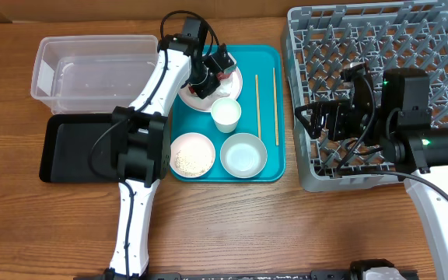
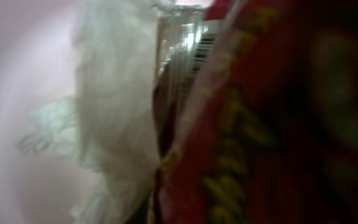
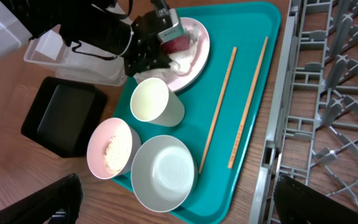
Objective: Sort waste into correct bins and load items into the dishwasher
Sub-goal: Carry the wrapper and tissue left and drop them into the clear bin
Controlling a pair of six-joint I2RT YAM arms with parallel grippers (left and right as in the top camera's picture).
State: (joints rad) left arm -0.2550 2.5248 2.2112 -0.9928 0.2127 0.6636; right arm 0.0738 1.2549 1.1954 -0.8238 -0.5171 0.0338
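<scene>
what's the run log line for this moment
phase: waste pickup | left gripper: shut on red snack wrapper on white plate | right gripper: open, over dish rack

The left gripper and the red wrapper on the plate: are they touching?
Touching. The right wrist view shows the left gripper shut on the red wrapper, and the left wrist view is filled by it pressed close.

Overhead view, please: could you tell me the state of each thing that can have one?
Left gripper: shut on the red wrapper, on the plate.
Right gripper: open, over the dish rack.
Dish rack: no dishes visible.
Cup: upright, empty.
White bowl: holds rice.
Blue-grey bowl: empty.
Clear tub: looks empty.
Black tray: empty.
</scene>
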